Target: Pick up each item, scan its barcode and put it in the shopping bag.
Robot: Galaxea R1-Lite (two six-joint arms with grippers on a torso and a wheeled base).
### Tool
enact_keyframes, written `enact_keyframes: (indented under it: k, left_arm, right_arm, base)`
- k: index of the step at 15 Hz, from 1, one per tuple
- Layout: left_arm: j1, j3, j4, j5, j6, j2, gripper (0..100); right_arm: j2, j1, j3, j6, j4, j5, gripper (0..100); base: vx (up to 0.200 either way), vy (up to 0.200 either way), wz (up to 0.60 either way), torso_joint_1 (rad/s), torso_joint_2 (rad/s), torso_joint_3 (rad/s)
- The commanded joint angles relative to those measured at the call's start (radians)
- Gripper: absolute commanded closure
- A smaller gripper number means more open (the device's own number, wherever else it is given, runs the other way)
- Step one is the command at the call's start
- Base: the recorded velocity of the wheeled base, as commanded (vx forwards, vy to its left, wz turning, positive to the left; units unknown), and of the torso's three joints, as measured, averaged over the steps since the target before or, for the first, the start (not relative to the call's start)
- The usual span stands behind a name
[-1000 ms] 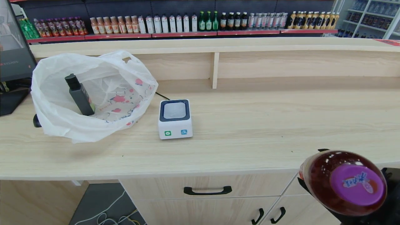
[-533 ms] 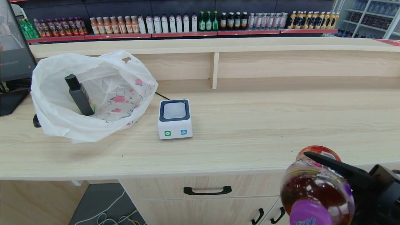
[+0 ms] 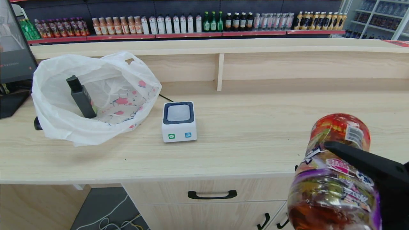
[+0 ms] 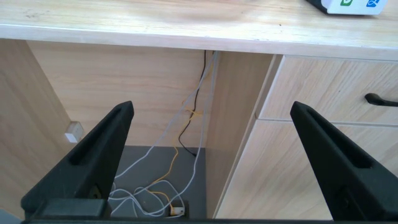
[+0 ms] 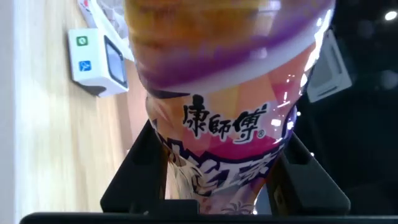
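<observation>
Fingers [image 4: 99, 155] of the left gripper [image 4: 212, 118] are spread wide with nothing between them. They hang below the front edge of the tabletop [image 3: 255, 127], and beyond them I see loose cables [image 4: 180, 168] on the floor. Far to the left of my right fingers, the bag [image 3: 64, 127] sits open on the tabletop with a dark bottle [image 3: 81, 97] leaning inside it. The scanner [image 3: 179, 121] stands just right of the bag, window facing up, well apart from either set of fingers. The right gripper [image 5: 221, 177] is clenched around the bottle [image 3: 335, 166], and one black finger [image 3: 361, 159] crosses its label. The bottle is held tilted in the air over the tabletop's front edge, its far end raised away from the fingers. Its barcode [image 3: 351, 134] shows near that end, and the reddish drink has pooled at the near end.
</observation>
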Motion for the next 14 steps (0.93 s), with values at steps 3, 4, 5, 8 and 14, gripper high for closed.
enact_keyframes:
  k: [3,4,5,8,14]
  left_arm:
    - [0.000,0.000,0.000,0.000,-0.001,0.000,0]
    - [0.000,0.000,0.000,0.000,-0.001,0.000,0]
    - [0.000,0.000,0.000,0.000,0.001,0.000,0]
    - [0.000,0.000,0.000,0.000,0.001,0.000,0]
    - [0.000,0.000,0.000,0.000,0.001,0.000,0]
  right_arm:
    - [-0.075,0.046,-0.002,-0.065,0.032,0.023,100]
    - [-0.059,0.047,-0.002,-0.076,0.032,0.048,100]
    - [-0.036,0.047,-0.010,-0.076,0.032,0.091,100]
    - [0.053,0.070,-0.044,-0.073,0.027,0.158,100]
    - [0.111,0.105,-0.126,-0.041,0.018,0.209,100]
  base:
    - [0.000,0.000,0.00,0.000,0.00,0.000]
    - [0.000,0.000,0.00,0.000,0.00,0.000]
    - [0.000,0.000,0.00,0.000,0.00,0.000]
    - [0.000,0.000,0.00,0.000,0.00,0.000]
    - [0.000,0.000,0.00,0.000,0.00,0.000]
